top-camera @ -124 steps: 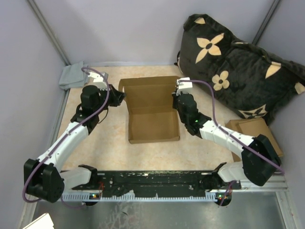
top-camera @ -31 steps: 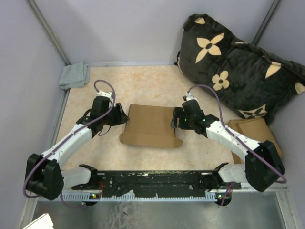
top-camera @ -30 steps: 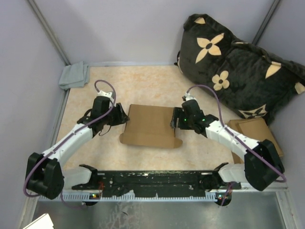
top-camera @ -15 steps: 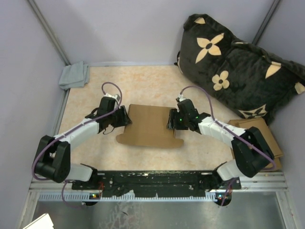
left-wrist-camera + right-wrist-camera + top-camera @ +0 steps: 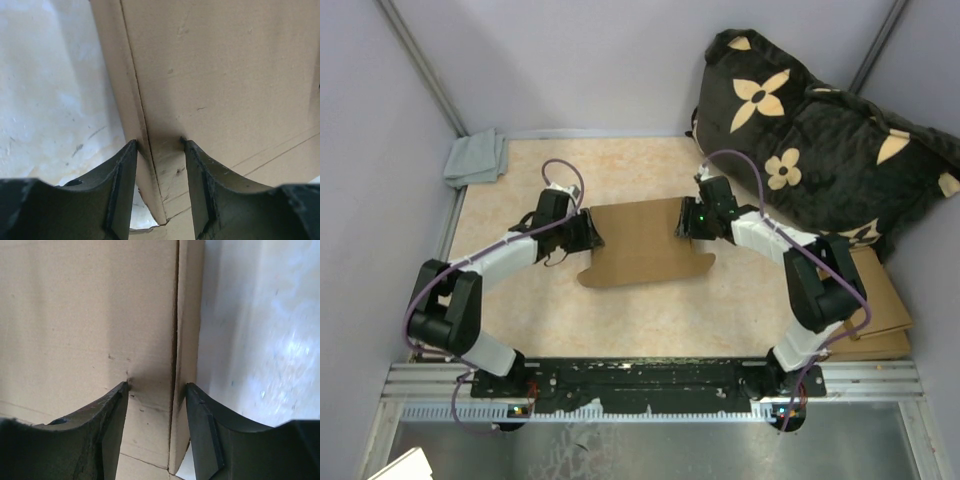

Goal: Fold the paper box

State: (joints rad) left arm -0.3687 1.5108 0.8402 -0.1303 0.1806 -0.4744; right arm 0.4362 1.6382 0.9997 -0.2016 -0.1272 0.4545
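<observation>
The paper box (image 5: pixel 645 245) lies in the middle of the table as a shallow brown rectangle, its lid folded down flat and a tabbed flap showing at its near edge. My left gripper (image 5: pixel 588 232) is at the box's left edge. In the left wrist view my left gripper (image 5: pixel 158 142) straddles that edge of the box (image 5: pixel 225 75), one finger on the lid and one against the side wall. My right gripper (image 5: pixel 688 225) is at the right edge. My right gripper (image 5: pixel 157 386) clamps the box (image 5: pixel 75 305) the same way.
A big black pillow (image 5: pixel 810 140) with tan flowers leans in the back right corner. A stack of flat cardboard pieces (image 5: pixel 870 300) lies at the right edge. A grey cloth (image 5: pixel 475 158) sits at the back left. Walls close in three sides.
The lid stood open four seconds ago and now lies down. Over the last second both arms reached farther out, the box slid away from the bases, and both pairs of jaws narrowed.
</observation>
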